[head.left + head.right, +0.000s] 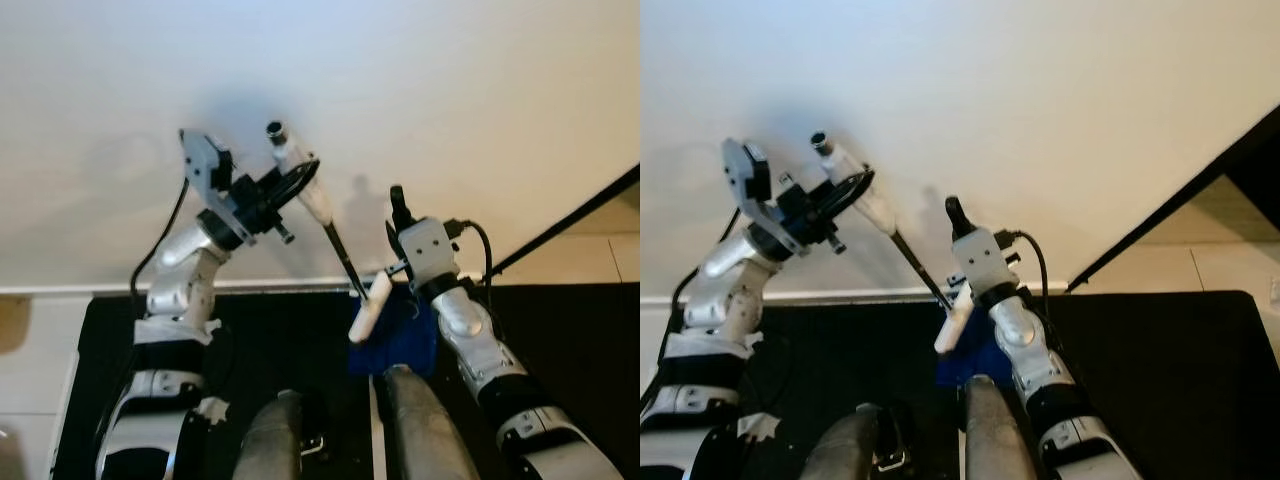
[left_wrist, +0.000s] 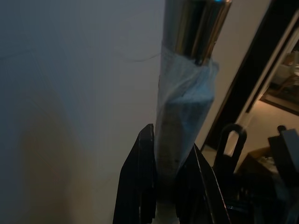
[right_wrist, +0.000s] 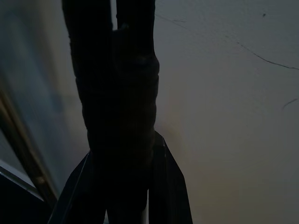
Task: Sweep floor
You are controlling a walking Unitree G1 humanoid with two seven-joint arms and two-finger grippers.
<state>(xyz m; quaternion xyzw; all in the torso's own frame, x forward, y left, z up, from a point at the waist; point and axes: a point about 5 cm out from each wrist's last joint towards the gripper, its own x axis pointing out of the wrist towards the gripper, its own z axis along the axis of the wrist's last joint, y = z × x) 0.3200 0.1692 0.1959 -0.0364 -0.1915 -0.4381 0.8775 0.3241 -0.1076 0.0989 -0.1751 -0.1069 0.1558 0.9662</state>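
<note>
Left gripper (image 1: 285, 185) clamps the broom handle (image 1: 312, 195) near its top; right gripper (image 1: 398, 212) closes on a dark handle, dustpan (image 1: 400, 335) hanging at my legs. Judged risk: both tools crowd the wall (image 1: 400, 90); swinging could strike it.

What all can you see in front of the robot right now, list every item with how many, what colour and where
broom handle: one, pale wrapped upper part and thin black lower shaft, slanting between the two grippers, against the wall
broom head: one, white, below the right gripper
dustpan: one, blue, low on the dark floor by the broom head
wall: one, off-white, behind everything
baseboard: one, white, along the foot of the wall
floor: one, black, below the wall
left gripper: one, black fingers, shut on the broom handle
right gripper: one, black fingers, raised by the wall
</note>
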